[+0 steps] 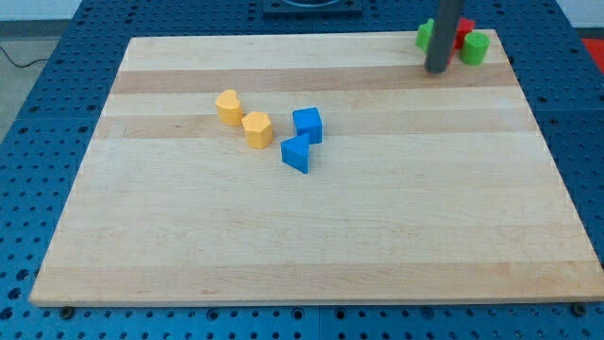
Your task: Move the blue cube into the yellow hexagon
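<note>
tool [438,68] beside green blocks [475,47]

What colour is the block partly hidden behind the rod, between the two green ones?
Red, seen in the camera view, at the board's top right corner.

My tip [438,69] sits at the view's top right on the wooden board [311,255], just beside a cluster of two green blocks [475,47] and a red block [463,30] partly hidden behind the rod. Well apart, left of centre: blue cube [308,124], a blue triangular block [296,154] just below it, close by. Yellow hexagon [258,128] near the cube's left; a yellow heart-like block [227,107] just beside that.
</note>
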Controlling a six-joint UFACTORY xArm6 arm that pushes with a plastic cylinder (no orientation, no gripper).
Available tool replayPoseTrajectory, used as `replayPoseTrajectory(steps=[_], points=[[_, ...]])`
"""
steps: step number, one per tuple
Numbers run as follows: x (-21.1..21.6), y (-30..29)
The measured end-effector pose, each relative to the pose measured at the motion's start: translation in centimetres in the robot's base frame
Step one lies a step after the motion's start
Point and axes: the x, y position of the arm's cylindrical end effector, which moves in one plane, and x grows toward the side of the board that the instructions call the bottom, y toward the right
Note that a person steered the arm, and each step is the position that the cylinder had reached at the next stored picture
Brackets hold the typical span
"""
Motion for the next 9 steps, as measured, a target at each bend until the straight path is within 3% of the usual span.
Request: replayPoseTrajectory(steps=[2,3,5,6,9], points=[[1.0,-2.0],[5.3,-4.3],[7.2,-4.0],[10.7,-6.0],[10.7,-17.3]])
